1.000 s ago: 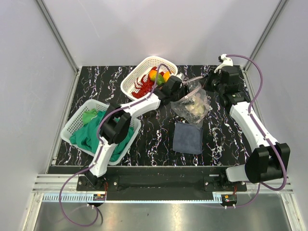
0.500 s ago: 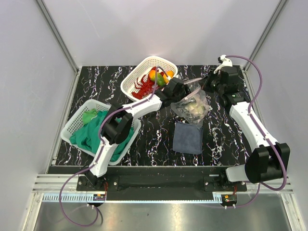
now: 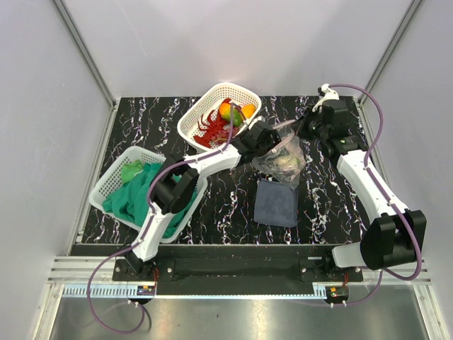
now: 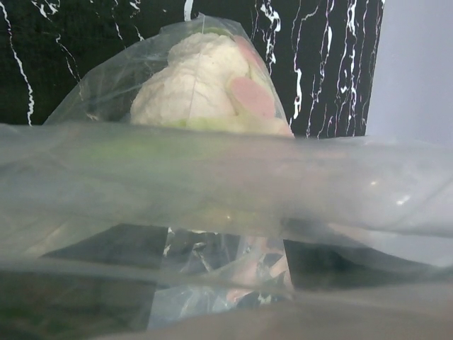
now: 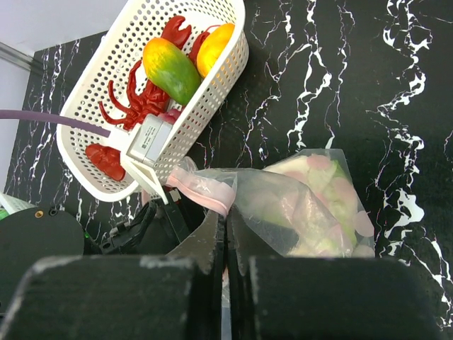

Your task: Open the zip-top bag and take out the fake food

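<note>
Zip-top bag (image 3: 284, 157) at back of surface (image 3: 226, 205), hung by pink strip (image 5: 202, 188) clamped in right gripper (image 5: 225, 221), for taut mouth. Left gripper (image 3: 272, 142) placed at mouth, part open. Pale fake food (image 4: 205, 85) seen inside.

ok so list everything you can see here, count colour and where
table: one, black marble with white veins, under everything
zip-top bag: one, clear with a pink zip strip, centre-right of the table
food pieces: count unclear, cream, pink and green, inside the bag
far basket: one, white, far centre
red lobster: one, in the far basket
green-yellow fruit: one, in the far basket
orange fruit: one, in the far basket
near basket: one, white, left side
green cloth: one, in the near basket
folded cloth: one, dark blue-grey, just in front of the bag
left end effector: at the bag's mouth, fingers part open
right end effector: shut on the bag's zip edge
</note>
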